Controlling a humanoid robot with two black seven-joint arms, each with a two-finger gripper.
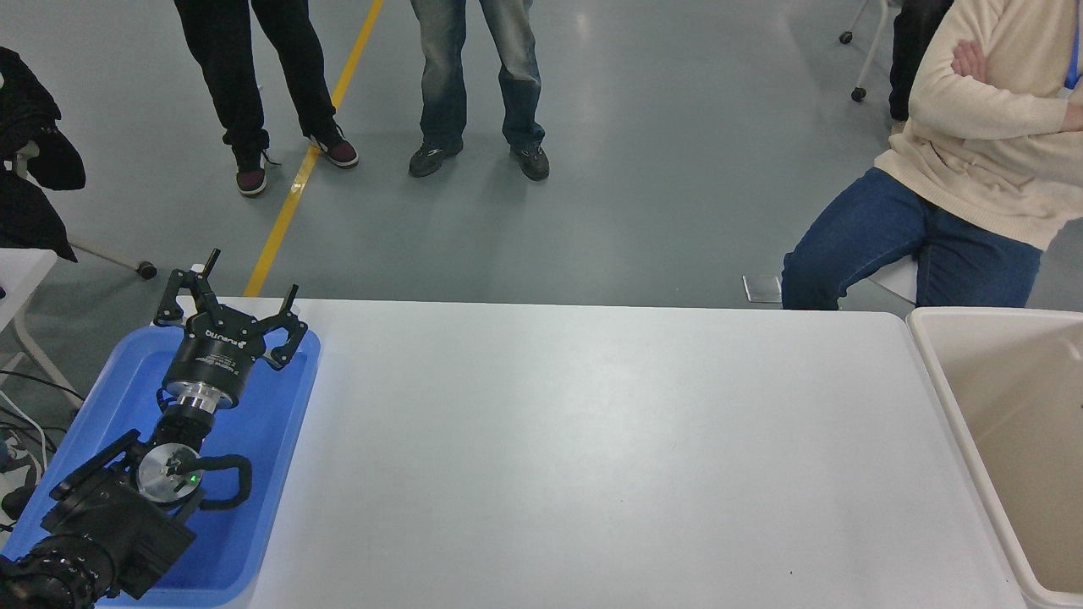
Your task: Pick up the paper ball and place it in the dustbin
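Observation:
No paper ball shows anywhere in the head view. The beige dustbin (931, 372) stands at the table's right end, its rim and smooth inner wall in sight, partly cut off by the picture's edge. My left gripper (250, 283) is parked at the lower left above a blue tray, its fingers spread open with nothing between them. My right arm and gripper are out of view.
A shallow blue tray (279, 423) lies under the left arm on the white table (592, 440). Beyond the far edge a seated person in a cream sweater (973, 144) is at the right; two people's legs (381, 85) stand further back.

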